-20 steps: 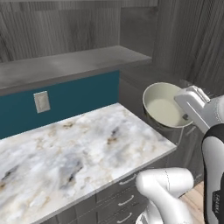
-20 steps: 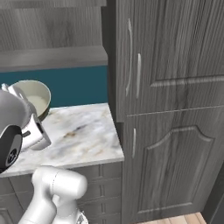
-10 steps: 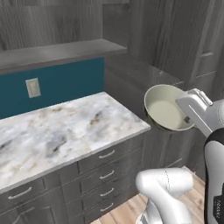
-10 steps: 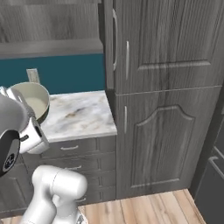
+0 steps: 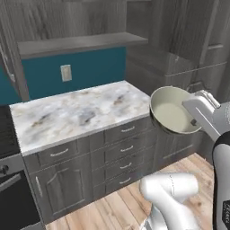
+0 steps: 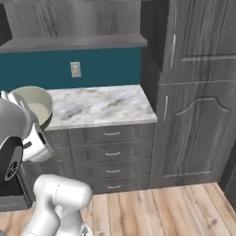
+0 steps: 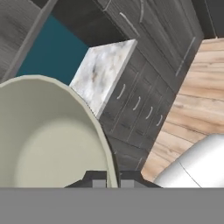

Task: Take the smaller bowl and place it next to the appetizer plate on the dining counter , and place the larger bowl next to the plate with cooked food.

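The smaller bowl [image 5: 172,111], dark grey outside and pale greenish-white inside, hangs in the air beside the end of the marble counter over grey drawers. My gripper [image 5: 193,120] is shut on its rim at the side nearest the arm. In the right base view the smaller bowl [image 6: 36,104] sits at the far left against my gripper [image 6: 19,105]. The hand view shows the bowl's pale inside [image 7: 46,140] with the rim pinched between the fingertips of my gripper [image 7: 113,180]. The larger bowl, both plates and the dining counter are out of view.
A marble counter [image 5: 76,112] over grey drawers [image 6: 110,154] runs along a teal wall with an outlet [image 5: 66,72] and a shelf above. Tall grey cabinets [image 6: 198,106] stand to its right. A dark oven front [image 5: 11,197] is at far left. Wooden floor [image 6: 161,212] lies in front.
The whole picture has shifted: the base has backed away from the counter, so drawers and floor now show. The bowl stays gripped in the same place relative to the arm.
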You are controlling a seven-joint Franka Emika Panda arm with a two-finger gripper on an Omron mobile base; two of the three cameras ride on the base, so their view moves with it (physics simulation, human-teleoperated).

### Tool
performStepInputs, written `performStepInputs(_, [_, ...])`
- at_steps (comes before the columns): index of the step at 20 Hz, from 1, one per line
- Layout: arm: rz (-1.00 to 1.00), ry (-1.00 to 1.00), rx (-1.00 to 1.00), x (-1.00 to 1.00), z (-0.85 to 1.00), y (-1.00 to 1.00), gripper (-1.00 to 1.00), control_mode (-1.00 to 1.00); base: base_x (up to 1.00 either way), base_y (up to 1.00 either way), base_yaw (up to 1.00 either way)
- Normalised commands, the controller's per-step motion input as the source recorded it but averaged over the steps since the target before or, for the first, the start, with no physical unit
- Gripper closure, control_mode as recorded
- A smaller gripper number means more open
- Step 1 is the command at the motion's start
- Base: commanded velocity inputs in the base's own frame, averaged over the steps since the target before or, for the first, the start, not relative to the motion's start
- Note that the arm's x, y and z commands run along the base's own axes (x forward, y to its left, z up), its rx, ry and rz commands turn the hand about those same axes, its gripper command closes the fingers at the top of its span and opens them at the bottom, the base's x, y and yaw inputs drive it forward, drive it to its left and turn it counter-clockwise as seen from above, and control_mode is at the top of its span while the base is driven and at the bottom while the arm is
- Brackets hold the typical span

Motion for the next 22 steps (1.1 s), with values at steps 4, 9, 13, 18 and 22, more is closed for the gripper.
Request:
performStepInputs(4, [0.00, 0.00, 0.00, 0.00, 0.00, 0.00, 1.00, 1.00, -0.71, 0.91, 0.16])
performStepInputs(9, [0.00, 0.00, 0.00, 0.00, 0.00, 0.00, 1.00, 1.00, -0.66, 0.98, 0.15])
performStepInputs(13, [0.00, 0.00, 0.00, 0.00, 0.00, 0.00, 1.00, 1.00, -0.55, 1.00, 0.13])
performStepInputs(18, [0.00, 0.00, 0.00, 0.00, 0.00, 0.00, 1.00, 1.00, -0.57, 1.00, 0.12])
performStepInputs(22, [0.00, 0.00, 0.00, 0.00, 0.00, 0.00, 1.00, 1.00, -0.60, 1.00, 0.11])
